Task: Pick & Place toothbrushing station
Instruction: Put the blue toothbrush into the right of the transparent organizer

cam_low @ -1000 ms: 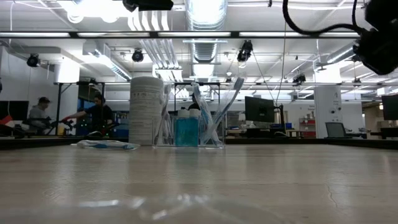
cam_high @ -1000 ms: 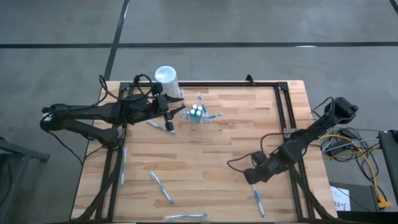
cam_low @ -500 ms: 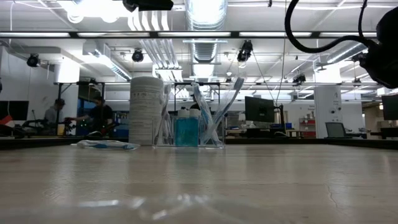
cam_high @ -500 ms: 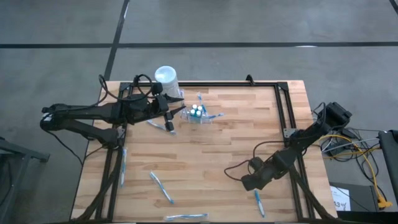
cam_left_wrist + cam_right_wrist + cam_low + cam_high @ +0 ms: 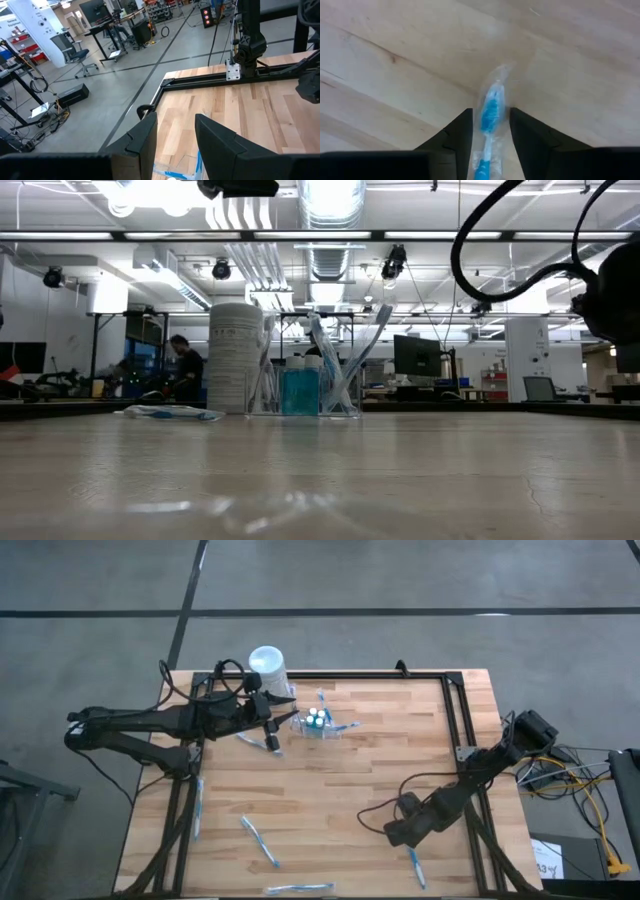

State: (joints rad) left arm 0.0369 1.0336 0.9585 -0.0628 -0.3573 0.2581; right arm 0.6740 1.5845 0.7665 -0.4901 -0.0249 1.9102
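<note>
Right gripper [image 5: 489,131] is hanging low over the near right of the wooden table [image 5: 340,800], fingers apart and straddling a wrapped toothbrush [image 5: 489,112], not gripping it. Brush's long axis is running straight between my fingers. Toothbrushing station [image 5: 318,723] is sitting far, left of centre, beside the white cylinder [image 5: 268,667]. Left gripper [image 5: 277,722] is waiting just beside the station, parted, much nearer to it. Open workshop behind.

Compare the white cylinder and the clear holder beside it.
The white cylinder is opaque and taller; the clear holder is see-through and lower. The cylinder is closed by a round lid; the holder is open-topped, with toothbrushes sticking up from it and small blue bottles inside. Both stand upright at the table's far edge, near the left gripper.
</note>
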